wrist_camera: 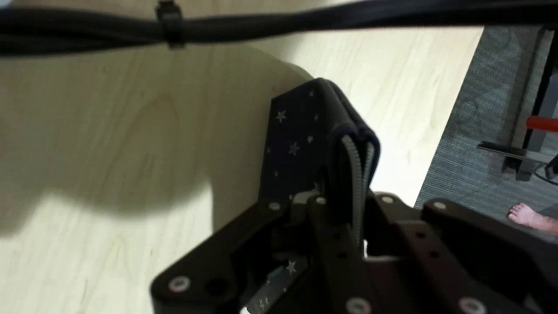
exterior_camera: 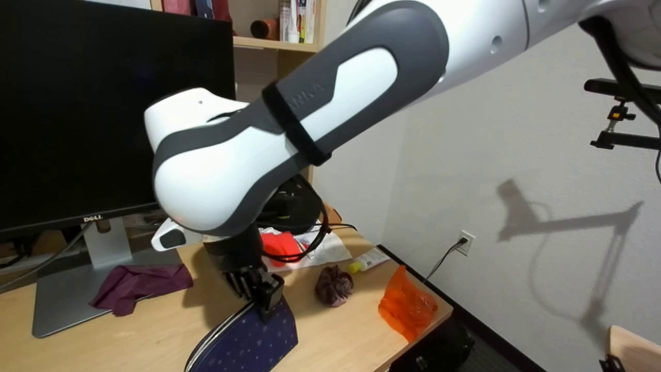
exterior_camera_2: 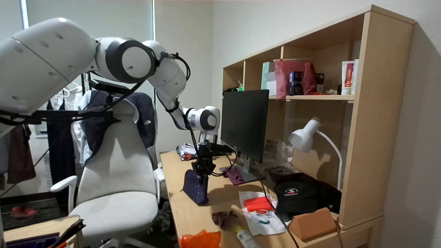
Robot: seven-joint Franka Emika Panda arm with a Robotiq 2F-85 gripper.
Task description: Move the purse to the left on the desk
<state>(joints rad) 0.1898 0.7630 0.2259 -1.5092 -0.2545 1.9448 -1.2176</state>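
While the gripper (exterior_camera: 262, 306) is pinching the blue purse (exterior_camera: 253, 341), a scrunchie (exterior_camera: 334, 287) is lying on the desk (exterior_camera: 335, 336) toward the purse's two o'clock in an exterior view.

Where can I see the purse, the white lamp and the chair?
Purse (exterior_camera: 250, 339), in an exterior view: on its starry side.
White lamp (exterior_camera_2: 304, 139), in an exterior view: on its shade.
Chair (exterior_camera_2: 115, 167), in an exterior view: on its backrest.
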